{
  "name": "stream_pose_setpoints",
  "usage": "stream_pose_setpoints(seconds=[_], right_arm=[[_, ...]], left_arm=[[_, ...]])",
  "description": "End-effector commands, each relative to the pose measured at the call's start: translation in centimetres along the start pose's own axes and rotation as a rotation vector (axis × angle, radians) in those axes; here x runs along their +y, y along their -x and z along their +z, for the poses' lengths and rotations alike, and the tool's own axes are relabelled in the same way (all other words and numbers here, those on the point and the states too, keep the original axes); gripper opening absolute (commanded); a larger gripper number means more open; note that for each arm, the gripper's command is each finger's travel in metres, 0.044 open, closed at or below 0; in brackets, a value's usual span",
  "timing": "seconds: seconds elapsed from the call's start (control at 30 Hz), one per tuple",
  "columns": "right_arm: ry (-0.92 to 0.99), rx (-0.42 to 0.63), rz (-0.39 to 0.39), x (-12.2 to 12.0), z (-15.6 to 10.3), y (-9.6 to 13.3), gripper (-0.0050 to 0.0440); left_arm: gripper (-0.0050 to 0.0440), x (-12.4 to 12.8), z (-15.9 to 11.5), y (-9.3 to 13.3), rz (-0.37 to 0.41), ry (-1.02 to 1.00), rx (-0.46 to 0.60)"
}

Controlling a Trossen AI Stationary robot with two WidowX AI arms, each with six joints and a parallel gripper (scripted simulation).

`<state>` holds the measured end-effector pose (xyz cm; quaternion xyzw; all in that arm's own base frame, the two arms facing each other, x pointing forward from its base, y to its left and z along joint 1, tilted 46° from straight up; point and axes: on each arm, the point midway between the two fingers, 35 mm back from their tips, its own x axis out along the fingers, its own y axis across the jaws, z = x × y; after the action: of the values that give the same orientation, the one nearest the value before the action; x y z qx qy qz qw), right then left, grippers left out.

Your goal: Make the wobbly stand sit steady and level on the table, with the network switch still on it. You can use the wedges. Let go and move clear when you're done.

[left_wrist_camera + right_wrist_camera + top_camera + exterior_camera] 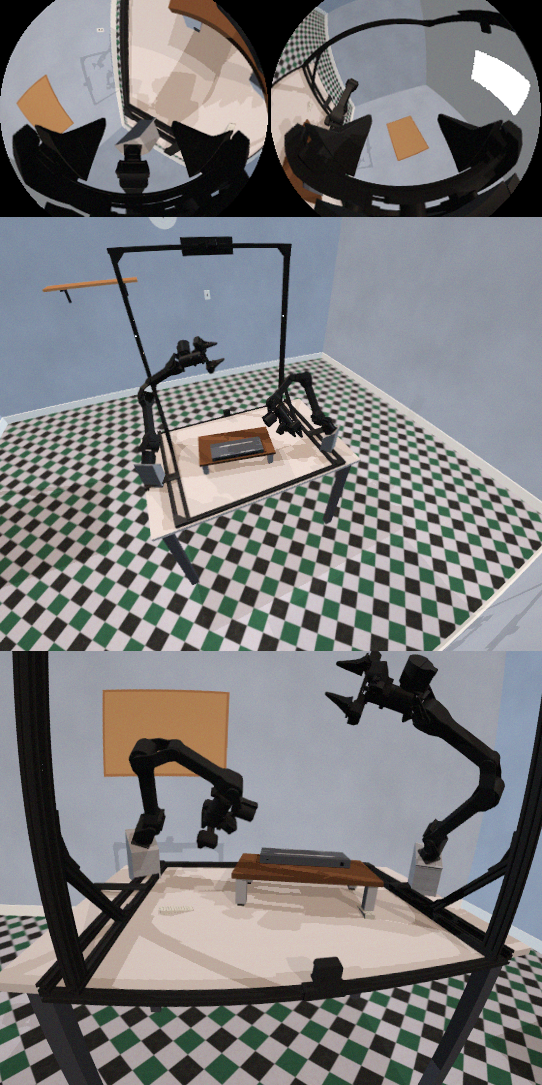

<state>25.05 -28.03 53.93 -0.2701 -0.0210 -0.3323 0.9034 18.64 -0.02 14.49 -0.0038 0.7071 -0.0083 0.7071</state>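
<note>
The brown stand (236, 438) sits on short grey legs at the middle of the table, with the dark grey network switch (237, 447) lying flat on top. Both also show in the exterior view, the stand (306, 871) and the switch (304, 857). A pale ridged wedge (176, 909) lies on the table beside the stand. My left gripper (215, 833) is open and empty, and hovers above the table beside one end of the stand (206, 10). My right gripper (345, 686) (405, 117) is open and empty, raised high above the other end, and faces the wall.
A black frame (200, 247) surrounds the table, with rails along its edges and a small black block (327, 968) on the near rail. Grey arm bases (143, 857) (426, 876) stand at the two sides. An orange board (166, 733) hangs on the wall.
</note>
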Motion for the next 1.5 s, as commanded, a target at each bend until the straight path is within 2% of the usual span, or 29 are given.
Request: stream_pose_setpoints(seconds=[0.0, 0.3, 0.5, 0.53, 0.87, 1.07, 1.43, 1.47], right_arm=[[0.001, -0.053, -0.038, -0.9, 1.8, 0.4, 0.0440], [-0.015, -0.373, -0.240, -5.7, 12.2, 4.1, 0.0440], [-0.015, -0.373, -0.240, -5.7, 12.2, 4.1, 0.0440], [-0.009, -0.393, -0.245, -5.7, 12.8, 5.0, 0.0440], [-0.052, -0.777, -0.418, -9.2, 22.9, 12.7, 0.0440], [-0.052, -0.777, -0.418, -9.2, 22.9, 12.7, 0.0440], [-0.110, -1.219, -0.533, -10.4, 30.7, 24.2, 0.0440], [-0.110, -1.219, -0.533, -10.4, 30.7, 24.2, 0.0440]], left_arm=[[0.0440, 0.0, 0.0, 0.0, 0.000, 0.000, 0.000], [0.0440, 0.0, 0.0, 0.0, 0.000, 0.000, 0.000], [0.0440, 0.0, 0.0, 0.0, 0.000, 0.000, 0.000], [0.0440, 0.0, 0.0, 0.0, 0.000, 0.000, 0.000], [0.0440, 0.0, 0.0, 0.0, 0.000, 0.000, 0.000], [0.0440, 0.0, 0.0, 0.0, 0.000, 0.000, 0.000], [0.0440, 0.0, 0.0, 0.0, 0.000, 0.000, 0.000], [0.0440, 0.0, 0.0, 0.0, 0.000, 0.000, 0.000]])
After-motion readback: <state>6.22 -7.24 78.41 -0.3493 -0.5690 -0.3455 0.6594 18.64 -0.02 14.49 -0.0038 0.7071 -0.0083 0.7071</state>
